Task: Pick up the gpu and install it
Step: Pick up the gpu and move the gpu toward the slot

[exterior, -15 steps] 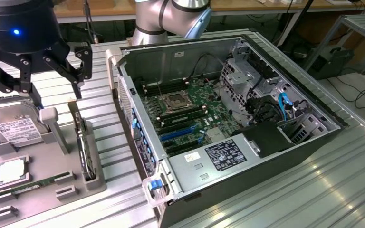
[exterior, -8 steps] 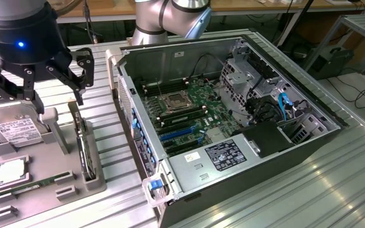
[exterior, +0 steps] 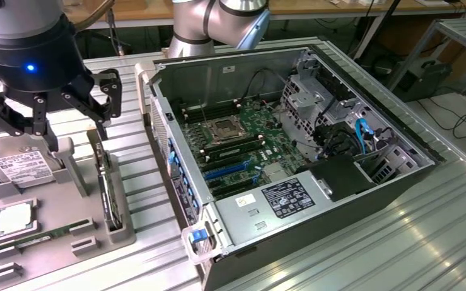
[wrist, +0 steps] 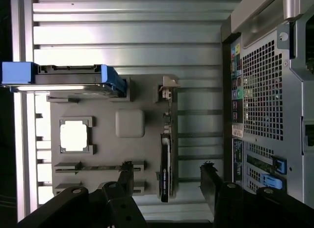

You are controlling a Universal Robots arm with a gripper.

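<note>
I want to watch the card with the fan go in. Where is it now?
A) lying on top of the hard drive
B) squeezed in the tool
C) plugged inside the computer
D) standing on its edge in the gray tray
D: the gpu stands on edge in a slot of the gray tray, under the open, empty tool.

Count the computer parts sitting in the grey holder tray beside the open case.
4: hard drive at one end, processor chip beside it, memory stick past that, gpu on edge along the side facing the case. The gripper may hide more.
</note>
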